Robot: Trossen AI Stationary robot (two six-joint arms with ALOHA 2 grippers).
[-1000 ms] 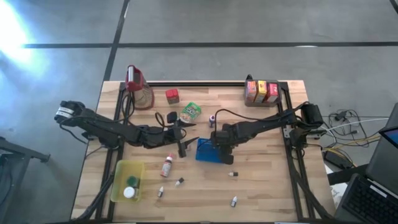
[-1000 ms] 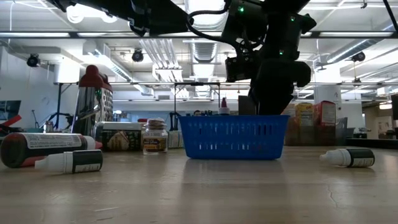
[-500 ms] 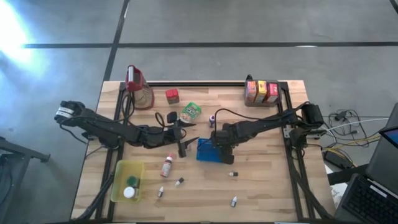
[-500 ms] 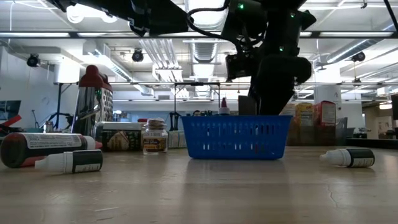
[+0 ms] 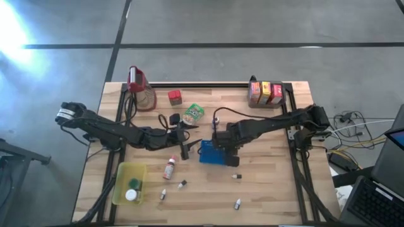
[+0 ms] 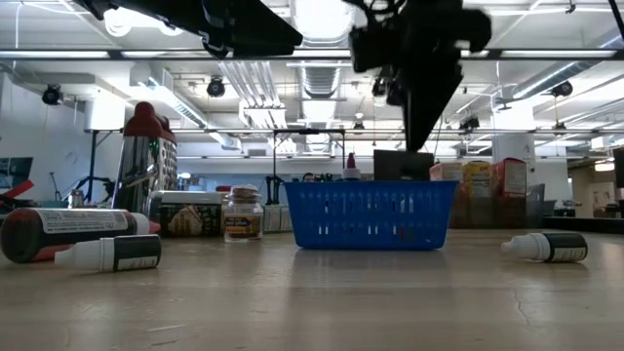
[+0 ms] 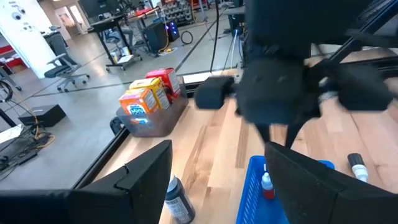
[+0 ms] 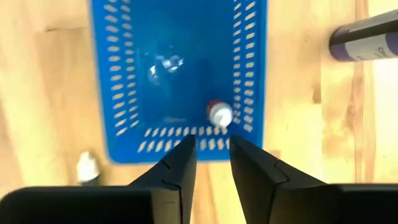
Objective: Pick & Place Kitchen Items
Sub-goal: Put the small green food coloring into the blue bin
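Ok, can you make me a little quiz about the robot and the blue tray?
1. True or false: the blue tray has nothing in it.
2. The small bottle in the tray has a cap that is: A) white B) green C) black
3. Fill in: the ___ gripper hangs over the tray, fingers nearly shut.

Key: 1 false, the small bottle lies in it. 2 A. 3 right; the left gripper hangs beside the tray, open.

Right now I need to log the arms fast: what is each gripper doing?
Left gripper: open, empty, beside the blue tray.
Right gripper: nearly shut, empty, above the tray holding a small bottle.
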